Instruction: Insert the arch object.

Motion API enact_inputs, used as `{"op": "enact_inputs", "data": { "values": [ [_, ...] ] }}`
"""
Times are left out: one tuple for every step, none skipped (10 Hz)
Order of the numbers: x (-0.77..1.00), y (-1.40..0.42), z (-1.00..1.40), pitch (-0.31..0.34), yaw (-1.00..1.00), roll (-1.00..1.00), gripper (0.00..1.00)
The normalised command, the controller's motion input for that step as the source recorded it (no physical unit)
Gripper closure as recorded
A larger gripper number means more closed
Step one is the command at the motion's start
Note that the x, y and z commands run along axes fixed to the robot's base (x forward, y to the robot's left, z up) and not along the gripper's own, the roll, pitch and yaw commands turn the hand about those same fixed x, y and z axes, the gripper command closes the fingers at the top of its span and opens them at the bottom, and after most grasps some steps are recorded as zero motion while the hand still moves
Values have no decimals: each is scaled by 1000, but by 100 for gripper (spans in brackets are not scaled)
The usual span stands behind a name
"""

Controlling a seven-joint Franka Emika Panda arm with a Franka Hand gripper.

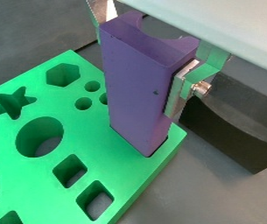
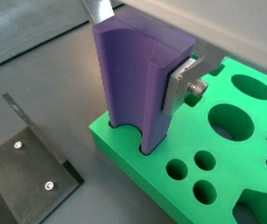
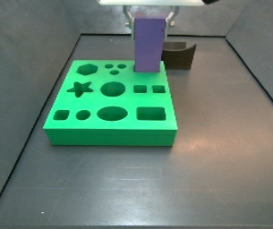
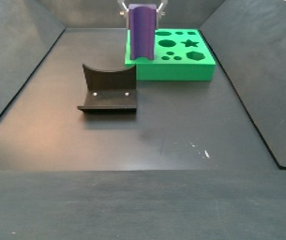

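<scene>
Fingers (image 1: 180, 87) vertical, gripper (image 1: 142, 52) astride purple column (image 1: 138, 92)

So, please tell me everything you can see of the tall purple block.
The purple block is tall, matte and plastic-looking, with a rounded groove along the full length of one face. It stands upright, and the gripper clamps it near the top. Its lower end meets a corner of the green board; how deep it sits is unclear.

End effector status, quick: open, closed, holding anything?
End effector: closed on the tall purple block, which stands upright with its lower end in a corner slot of the green board.
</scene>
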Motion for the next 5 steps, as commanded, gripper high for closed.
{"op": "enact_inputs", "data": {
  "values": [
    [0, 0, -151, -17, 0, 0, 100],
    [0, 0, -137, 0, 0, 0, 100],
    [0, 0, -169, -20, 0, 0, 100],
    [0, 0, -129, -20, 0, 0, 100],
    [0, 0, -26, -6, 0, 0, 100]
  ]
}}
